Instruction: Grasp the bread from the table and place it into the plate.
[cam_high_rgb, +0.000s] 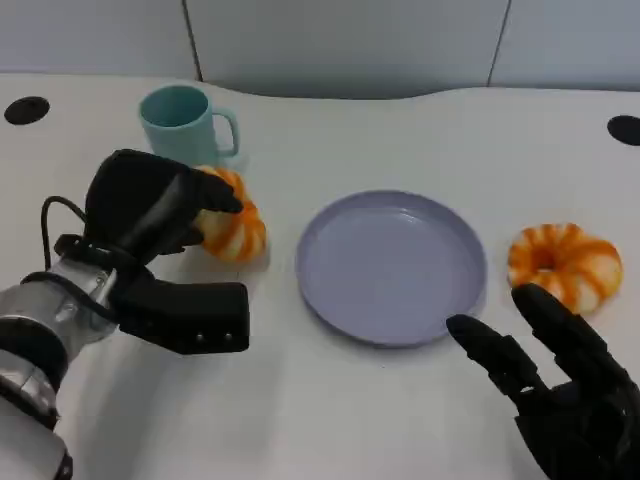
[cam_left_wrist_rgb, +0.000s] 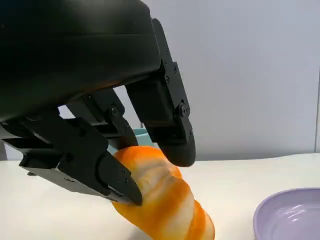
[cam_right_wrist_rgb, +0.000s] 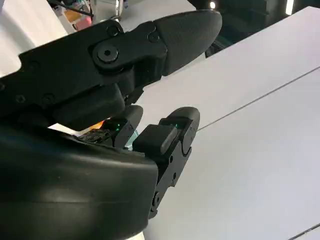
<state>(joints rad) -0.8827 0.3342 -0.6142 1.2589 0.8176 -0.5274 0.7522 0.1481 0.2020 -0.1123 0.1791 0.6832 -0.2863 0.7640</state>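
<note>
On the white table (cam_high_rgb: 400, 420), the black left hand (cam_high_rgb: 150, 215) covers an orange-and-white striped ring-shaped bread (cam_high_rgb: 235, 230) that lies just in front of a teal ceramic mug (cam_high_rgb: 183, 122). Its fingers (cam_left_wrist_rgb: 165, 115) curl over the top of the bread (cam_left_wrist_rgb: 167, 205) and a lower finger presses against its near side, so the hand grips the bread; whether the bread is still resting on the table or is slightly raised is hard to tell, though in the head view it appears to sit on the surface. The bread is to the left of the round lavender plate (cam_high_rgb: 392, 320), near it but not touching, and outside the plate. In the left wrist view the plate's rim (cam_left_wrist_rgb: 280, 205) shows off beyond the bread.

A second orange-and-white striped ring-shaped bread (cam_high_rgb: 565, 265) lies on the table just right of the plate. The black right hand (cam_high_rgb: 560, 385) is at the near right, fingers spread apart and holding nothing, its fingertips close to the plate's near edge and to the second bread without touching either.
</note>
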